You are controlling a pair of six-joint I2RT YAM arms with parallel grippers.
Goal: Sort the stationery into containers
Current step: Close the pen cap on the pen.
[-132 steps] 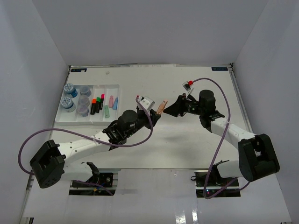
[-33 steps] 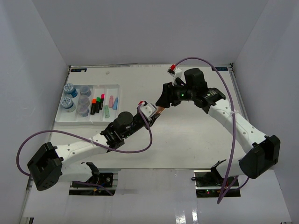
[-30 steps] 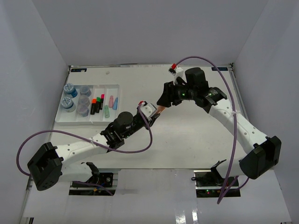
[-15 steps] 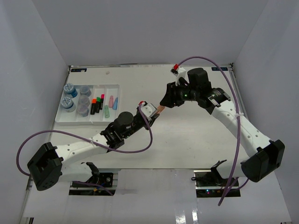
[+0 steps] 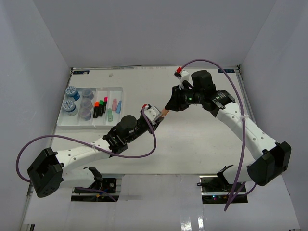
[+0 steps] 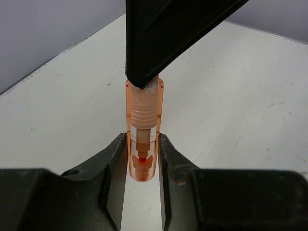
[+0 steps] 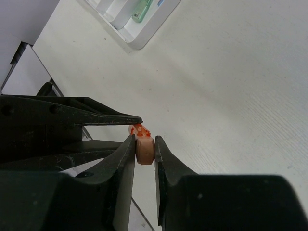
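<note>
risk lies in the shared hold: the orange marker [image 6: 144, 126] hangs above the table [image 5: 202, 144], well apart from the white tray [image 5: 116, 91]; the left gripper [image 6: 143, 147] is clamped on its clear cap end, the right gripper [image 7: 144, 144] clamped on the other end; a pull from either arm could pop the cap or drop the marker; black fingers hide its ends; from above it is a mere sliver.

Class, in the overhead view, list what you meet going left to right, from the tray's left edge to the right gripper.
Blue-lidded jars → clear grey jars → black highlighters → pastel markers → left gripper → orange marker → right gripper.
</note>
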